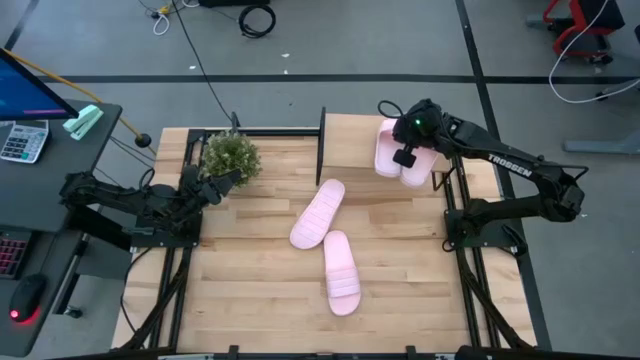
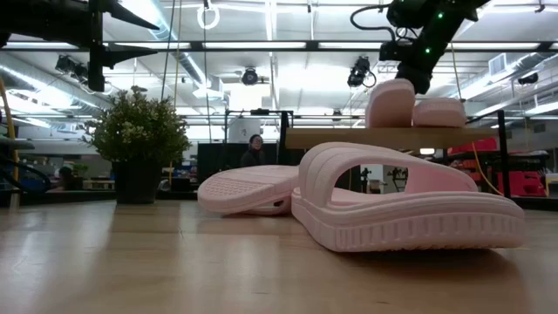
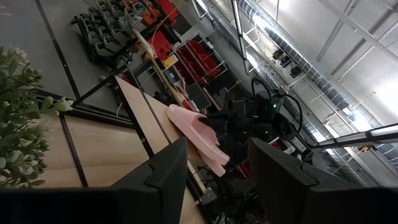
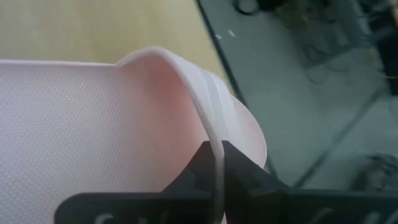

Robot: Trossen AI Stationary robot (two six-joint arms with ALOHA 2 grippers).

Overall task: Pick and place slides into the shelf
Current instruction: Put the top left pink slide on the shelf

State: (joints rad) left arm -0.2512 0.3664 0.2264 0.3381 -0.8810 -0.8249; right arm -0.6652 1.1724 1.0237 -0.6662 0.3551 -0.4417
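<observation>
Two pale pink slides lie on the plank tabletop, one [image 1: 318, 213] slanting at the middle and one [image 1: 341, 270] nearer the front; they fill the low view [image 2: 410, 205]. Two more slides [image 1: 388, 148] [image 1: 418, 167] are on the light-wood shelf board [image 1: 350, 140] at its right end. My right gripper [image 1: 405, 152] is over those two and is shut on one of them [image 2: 390, 103]. My left gripper [image 1: 222, 185] is open and empty at the table's left, beside a potted plant. My right gripper pinches a thin curved pink edge [image 4: 214, 149] of the slide, beside its dotted inner face [image 4: 81, 124], between its two fingers. It comes from above. In the low view the slide stands steeper than its neighbour [image 2: 438, 112], its lower part on the shelf board [image 2: 349, 138].
A potted green plant [image 1: 230, 155] stands at the table's far left, close to my left gripper. The shelf has a black upright [image 1: 321, 145] at its left side. Bare planks lie at the front left of the table [image 1: 240, 290].
</observation>
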